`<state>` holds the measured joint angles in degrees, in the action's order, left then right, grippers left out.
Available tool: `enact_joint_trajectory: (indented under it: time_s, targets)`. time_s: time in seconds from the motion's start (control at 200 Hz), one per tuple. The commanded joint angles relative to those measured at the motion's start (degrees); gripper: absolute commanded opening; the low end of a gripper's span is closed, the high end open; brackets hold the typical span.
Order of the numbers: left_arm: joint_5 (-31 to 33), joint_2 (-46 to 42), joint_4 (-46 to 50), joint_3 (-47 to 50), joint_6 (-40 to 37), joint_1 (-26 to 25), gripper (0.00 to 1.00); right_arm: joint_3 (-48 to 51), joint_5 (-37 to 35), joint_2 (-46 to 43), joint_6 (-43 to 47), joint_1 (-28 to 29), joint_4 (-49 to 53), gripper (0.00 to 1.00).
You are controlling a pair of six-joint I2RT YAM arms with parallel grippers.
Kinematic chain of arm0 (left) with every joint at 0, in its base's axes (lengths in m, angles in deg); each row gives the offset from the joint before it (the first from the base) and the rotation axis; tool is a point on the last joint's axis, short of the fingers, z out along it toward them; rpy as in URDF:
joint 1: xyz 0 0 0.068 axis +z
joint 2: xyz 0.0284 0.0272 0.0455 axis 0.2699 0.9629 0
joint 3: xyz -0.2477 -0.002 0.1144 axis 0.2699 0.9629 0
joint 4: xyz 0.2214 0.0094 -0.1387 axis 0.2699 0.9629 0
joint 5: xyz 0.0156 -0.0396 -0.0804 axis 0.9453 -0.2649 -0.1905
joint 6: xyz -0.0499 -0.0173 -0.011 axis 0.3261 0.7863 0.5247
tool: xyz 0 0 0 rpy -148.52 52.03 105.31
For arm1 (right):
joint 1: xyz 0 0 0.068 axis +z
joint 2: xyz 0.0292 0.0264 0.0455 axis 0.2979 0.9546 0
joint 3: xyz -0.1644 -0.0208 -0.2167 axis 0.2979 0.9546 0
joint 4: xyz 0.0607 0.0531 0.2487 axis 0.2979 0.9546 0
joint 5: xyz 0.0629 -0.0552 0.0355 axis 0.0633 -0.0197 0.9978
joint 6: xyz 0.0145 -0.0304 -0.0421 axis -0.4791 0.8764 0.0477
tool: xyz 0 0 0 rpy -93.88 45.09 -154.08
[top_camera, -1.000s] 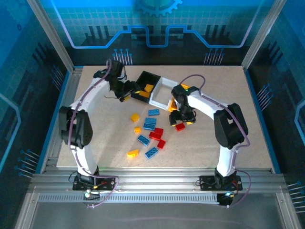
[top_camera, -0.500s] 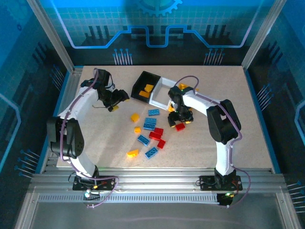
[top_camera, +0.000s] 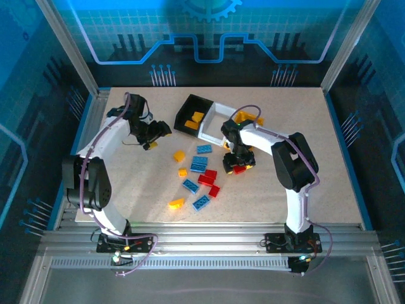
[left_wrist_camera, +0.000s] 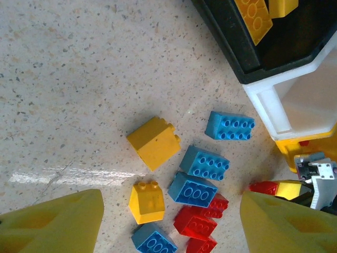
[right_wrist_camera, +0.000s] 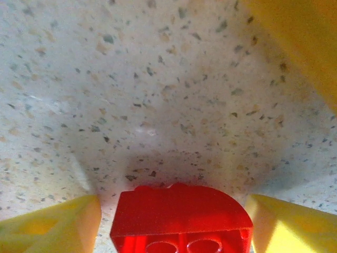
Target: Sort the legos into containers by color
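Table (right_wrist_camera: 158,79): pale speckled surface, covering most of the frame.
Brick (right_wrist_camera: 181,213): red, bottom centre, resting on the table; two round openings show on its near face.
Right gripper (right_wrist_camera: 176,226): straddles the brick, one finger on each side.
Fingers (right_wrist_camera: 52,224): yellow; a sliver of table separates the frame-left one from the brick; the other sits at the brick's edge, contact unclear.
Yellow shape (right_wrist_camera: 300,42): top-right corner, blurred, unidentifiable.

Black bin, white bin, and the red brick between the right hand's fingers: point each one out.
black bin (left_wrist_camera: 224,42), left wrist view, on its dark side wall.
white bin (top_camera: 217,121), top external view, on its bare floor.
red brick (right_wrist_camera: 181,213), right wrist view, on the middle of its visible face.
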<state>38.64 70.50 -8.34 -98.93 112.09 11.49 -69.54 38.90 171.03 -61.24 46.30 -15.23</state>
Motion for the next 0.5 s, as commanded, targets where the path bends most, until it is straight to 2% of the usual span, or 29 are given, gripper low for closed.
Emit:
enact_joint_trajectory:
  time_s: [0.0, 0.34, 0.495]
  targets:
    - [-1.80, -2.18, -0.55, 1.62, -0.75, 0.39, 0.70, 1.67, -0.72, -0.84, -1.40, 0.74, -0.51, 0.69]
    - [-1.62, -3.35, -0.76, 2.99, -0.39, 0.38, 0.70, 1.28, -1.47, -2.49, -1.54, 0.81, -0.36, 0.51]
    - [-1.43, -3.80, -0.56, 3.35, -0.63, 0.41, 0.71, 0.19, -1.72, -5.02, -1.62, 0.82, 1.50, 0.50]
